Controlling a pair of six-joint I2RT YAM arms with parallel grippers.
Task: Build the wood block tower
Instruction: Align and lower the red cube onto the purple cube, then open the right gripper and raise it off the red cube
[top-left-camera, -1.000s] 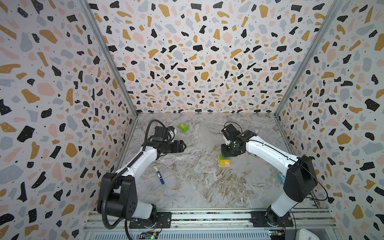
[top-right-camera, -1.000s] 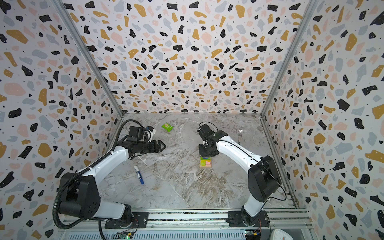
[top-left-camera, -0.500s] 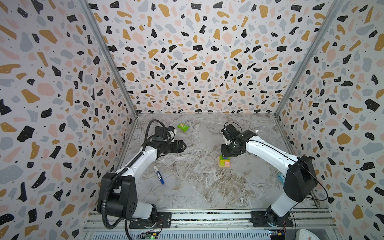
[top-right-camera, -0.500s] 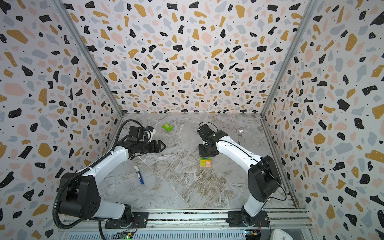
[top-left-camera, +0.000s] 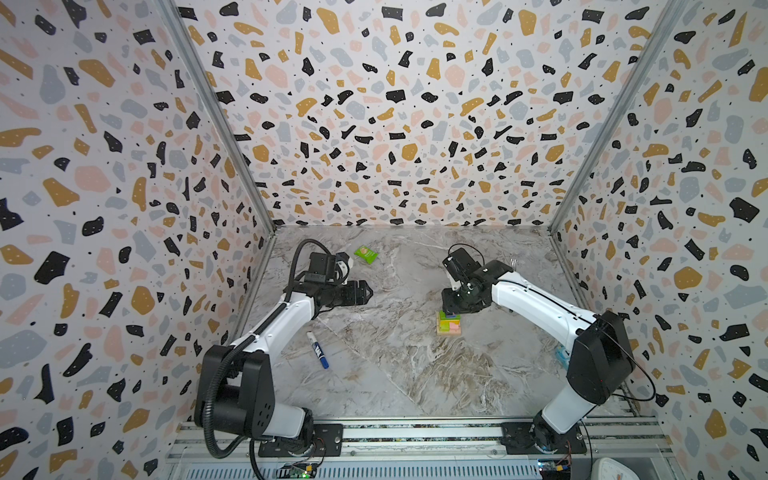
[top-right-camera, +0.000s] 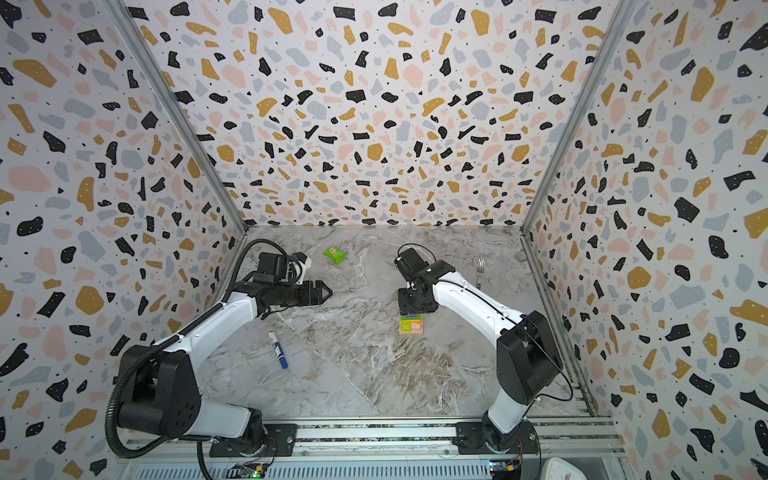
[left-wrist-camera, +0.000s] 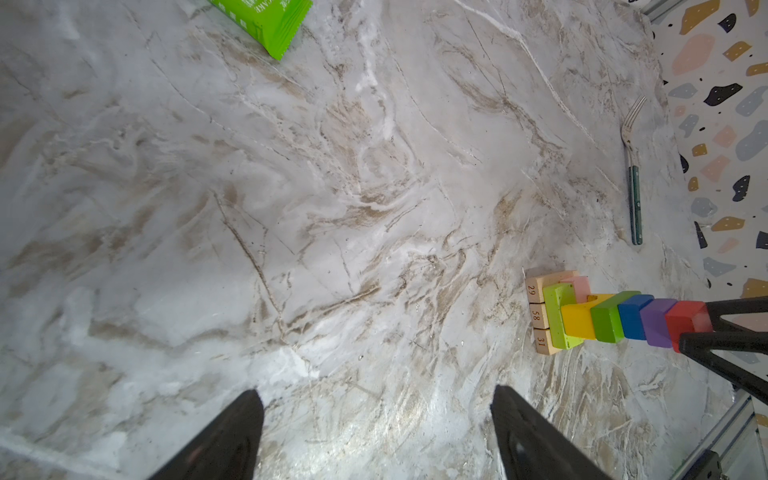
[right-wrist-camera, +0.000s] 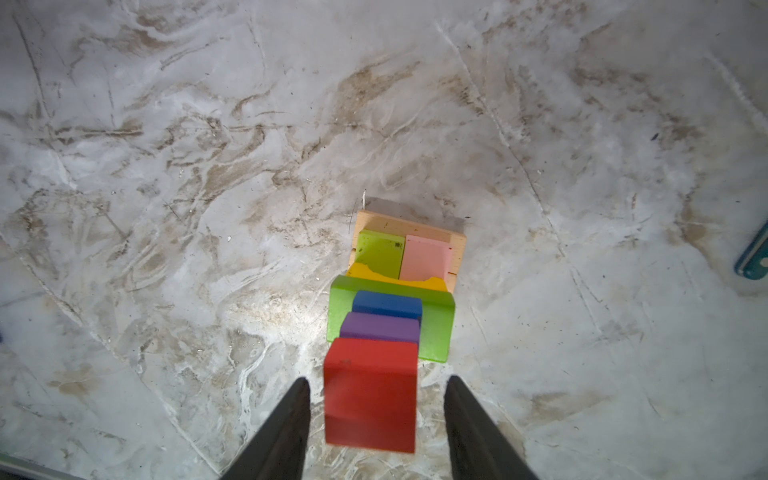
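The tower (top-left-camera: 449, 325) (top-right-camera: 410, 325) of wood blocks stands right of the table's middle. From the bottom it has tan bars (left-wrist-camera: 537, 316), lime (right-wrist-camera: 380, 253) and pink (right-wrist-camera: 426, 257) bars, a yellow arch, a dark green bar (right-wrist-camera: 436, 328), a blue cube, a purple cube and a red cube (right-wrist-camera: 370, 395) on top. My right gripper (right-wrist-camera: 378, 379) (top-left-camera: 451, 309) hangs over the tower, open, its fingers either side of the red cube with a gap on each side. My left gripper (top-left-camera: 370, 292) (left-wrist-camera: 376, 390) hovers open and empty well to the tower's left.
A flat green packet (top-left-camera: 366, 254) lies at the back, left of middle. A blue-capped marker (top-left-camera: 318, 350) lies front left beside the left arm. A fork (top-right-camera: 480, 272) lies near the right wall, and a teal object (right-wrist-camera: 754, 259) sits by the right arm's base.
The right gripper's jaws have parted from the red cube, which stays on top of the tower. The left arm has not moved.
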